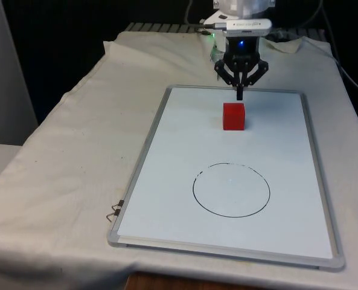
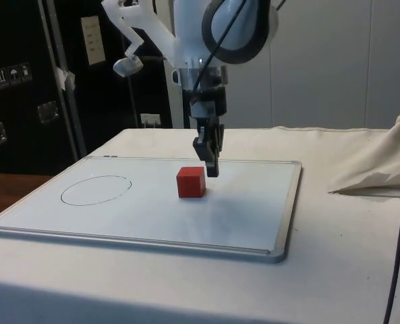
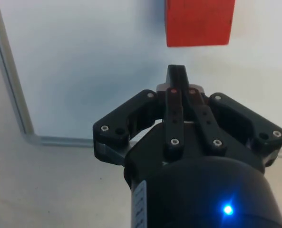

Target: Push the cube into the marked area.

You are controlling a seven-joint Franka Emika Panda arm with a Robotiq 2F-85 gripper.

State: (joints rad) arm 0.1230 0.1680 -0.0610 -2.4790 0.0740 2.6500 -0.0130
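A red cube (image 1: 233, 116) (image 2: 191, 182) (image 3: 199, 22) sits on a whiteboard (image 1: 166, 199) (image 2: 240, 216) (image 3: 83, 57) lying flat on the table. A black circle (image 1: 231, 189) (image 2: 96, 190) is drawn on the board, nearer the camera in the front view. My gripper (image 1: 239, 95) (image 2: 212, 170) (image 3: 177, 72) is shut with nothing held, its fingertips pressed together. It hangs low over the board just behind the cube, on the side away from the circle, with a small gap between tips and cube.
The whiteboard has a grey metal frame (image 1: 136, 175) and rests on the white cloth (image 1: 64, 157). A small metal clip (image 1: 113, 211) lies by the board's near corner at the front view's left. Bunched cloth (image 2: 375, 169) rises beside the board.
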